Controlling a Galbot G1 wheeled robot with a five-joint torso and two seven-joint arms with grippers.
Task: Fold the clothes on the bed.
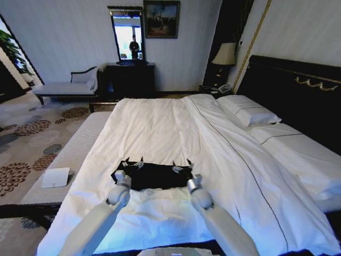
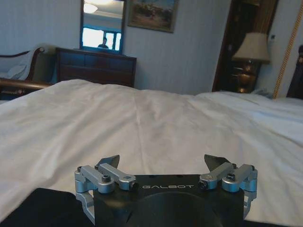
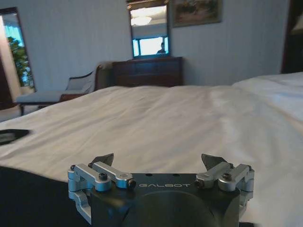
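- Black soft fabric: one T-shirt [image 1: 154, 175] lies on the bed [image 1: 160, 133], near the foot end, bunched into a wide, low strip; its lettering cannot be made out.
- Two tools work at it: the left tool [image 1: 133, 162] sits over the shirt's left end, the right tool [image 1: 181, 166] over its right end, both low over the fabric.
- Left tool [image 2: 163, 163], seen from its wrist: fingers spread wide, nothing between them, white duvet ahead, black cloth at the lower corner.
- Right tool [image 3: 161, 161]: likewise spread wide and empty, black cloth beside it.
- One bed, white sheets, two pillows [image 1: 250, 109] against the dark headboard [image 1: 298, 85].
- Around: one dark dresser [image 1: 130, 79] with a mirror [image 1: 128, 36], one pale chaise [image 1: 66, 85], one lamp [image 1: 225, 54], one white sheet of paper [image 1: 55, 177] on a bench [image 1: 69, 154] beside the bed.
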